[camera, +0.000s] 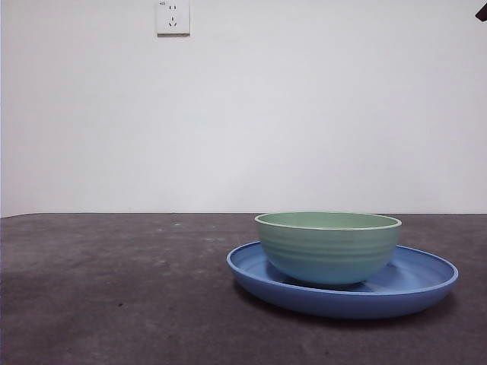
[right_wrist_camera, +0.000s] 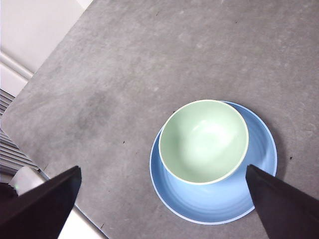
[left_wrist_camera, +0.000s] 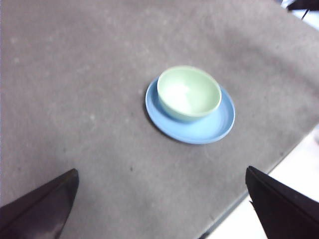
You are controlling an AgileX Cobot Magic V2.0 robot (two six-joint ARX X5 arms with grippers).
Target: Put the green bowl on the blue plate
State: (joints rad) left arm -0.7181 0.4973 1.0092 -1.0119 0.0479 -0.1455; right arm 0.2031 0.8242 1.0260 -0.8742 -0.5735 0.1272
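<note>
The green bowl stands upright inside the blue plate at the right of the front view, a little off the plate's centre. Both wrist views look down on the pair from high up: the green bowl on the blue plate, and the green bowl on the blue plate. My left gripper is open, far above the table, holding nothing. My right gripper is open too, above the bowl and clear of it. A black arm tip shows at the top right corner.
The table is dark grey, with a white wall and a power socket behind it. A table edge runs close to the plate in the left wrist view, and another table edge shows in the right wrist view.
</note>
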